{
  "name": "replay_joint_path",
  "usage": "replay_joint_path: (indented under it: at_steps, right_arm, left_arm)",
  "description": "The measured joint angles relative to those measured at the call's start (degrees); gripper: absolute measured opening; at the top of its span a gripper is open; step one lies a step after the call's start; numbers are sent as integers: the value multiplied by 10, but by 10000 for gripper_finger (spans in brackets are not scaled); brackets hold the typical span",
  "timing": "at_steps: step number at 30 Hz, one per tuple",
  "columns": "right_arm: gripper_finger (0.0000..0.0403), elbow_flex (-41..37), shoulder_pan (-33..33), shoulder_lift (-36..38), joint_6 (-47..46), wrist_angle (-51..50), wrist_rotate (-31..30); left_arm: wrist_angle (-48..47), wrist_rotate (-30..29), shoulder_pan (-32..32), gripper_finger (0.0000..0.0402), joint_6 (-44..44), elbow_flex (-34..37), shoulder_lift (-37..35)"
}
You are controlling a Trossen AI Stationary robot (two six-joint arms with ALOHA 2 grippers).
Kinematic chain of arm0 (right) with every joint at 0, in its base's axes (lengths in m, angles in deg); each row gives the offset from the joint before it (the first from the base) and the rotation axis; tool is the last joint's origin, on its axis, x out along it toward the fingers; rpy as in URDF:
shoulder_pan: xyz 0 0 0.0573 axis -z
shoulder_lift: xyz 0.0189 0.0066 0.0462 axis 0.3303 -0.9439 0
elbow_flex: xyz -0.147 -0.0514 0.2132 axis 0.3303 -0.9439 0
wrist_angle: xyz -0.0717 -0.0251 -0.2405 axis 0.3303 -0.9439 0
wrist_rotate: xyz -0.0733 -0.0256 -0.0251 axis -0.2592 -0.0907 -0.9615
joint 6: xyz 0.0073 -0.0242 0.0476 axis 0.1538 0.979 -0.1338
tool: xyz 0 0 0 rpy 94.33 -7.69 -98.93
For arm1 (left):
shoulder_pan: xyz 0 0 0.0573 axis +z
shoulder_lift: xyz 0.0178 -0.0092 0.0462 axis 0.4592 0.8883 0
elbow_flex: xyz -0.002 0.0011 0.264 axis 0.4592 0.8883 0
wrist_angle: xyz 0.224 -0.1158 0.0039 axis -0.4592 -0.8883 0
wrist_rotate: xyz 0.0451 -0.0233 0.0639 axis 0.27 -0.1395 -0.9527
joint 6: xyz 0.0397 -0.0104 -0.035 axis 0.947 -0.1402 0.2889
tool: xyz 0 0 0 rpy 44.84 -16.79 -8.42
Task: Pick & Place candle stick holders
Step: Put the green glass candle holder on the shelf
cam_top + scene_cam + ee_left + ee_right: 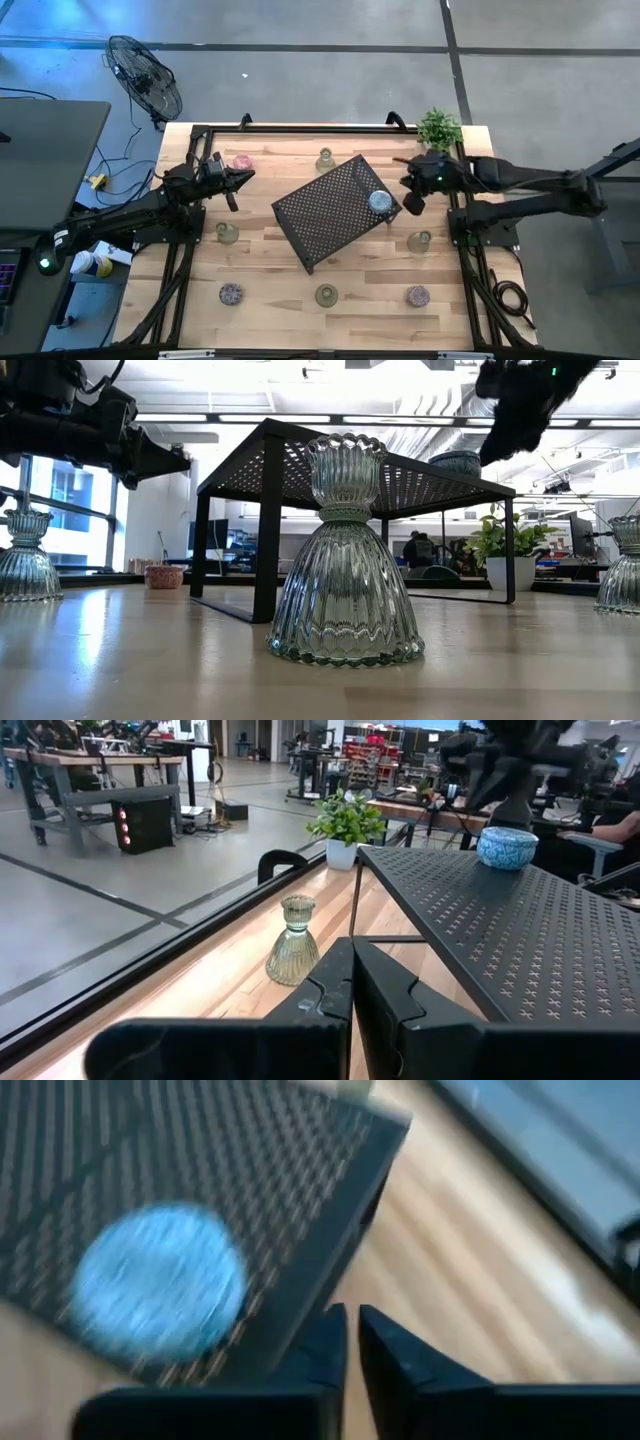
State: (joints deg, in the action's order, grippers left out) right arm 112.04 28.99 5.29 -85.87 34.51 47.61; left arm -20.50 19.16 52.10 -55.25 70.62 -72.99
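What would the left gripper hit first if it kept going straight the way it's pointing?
Probably the black mesh tray: the shut left gripper aims along its near edge. The clear glass holder sits just to one side; depth is hard to judge.

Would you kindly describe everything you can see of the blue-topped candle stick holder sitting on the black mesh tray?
The blue-topped holder is small and round, with a mottled, glossy blue top that looks like glass. It stands upright on the black mesh tray, near the corner on the right arm's side, and touches only the mesh. In the left wrist view it looks squat and bowl-like. The right gripper is shut, empty, just beside it and off the tray's edge, not touching it.
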Motion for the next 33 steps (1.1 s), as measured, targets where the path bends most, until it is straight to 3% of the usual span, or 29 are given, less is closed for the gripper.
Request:
replay_joint_path:
  at_steps: [5, 9, 12, 16, 22, 27, 33]
  right_arm:
    - [29, -121, 74, 39, 57, 221, 29]
    - [12, -174, 132, 36, 94, 341, 41]
    - [4, -191, 178, 35, 114, 386, 71]
    - [4, -175, 232, 34, 114, 403, 106]
    - [1, -69, 281, -42, 115, 366, 182]
    - [1, 84, 286, -180, 118, 239, 190]
    - [2, 266, 285, -346, 117, 109, 203]
  left_arm:
    - [22, -2, 0, 0, -8, 0, 30]
    - [91, 3, 0, 0, -29, 0, 100]
    - [157, 8, 3, 0, -29, 0, 170]
    - [262, 76, 44, 0, -35, 0, 255]
    - [374, 150, 142, 0, -47, 0, 345]
    - [394, 211, 209, 0, -62, 0, 382]
    - [387, 230, 234, 0, -47, 0, 391]
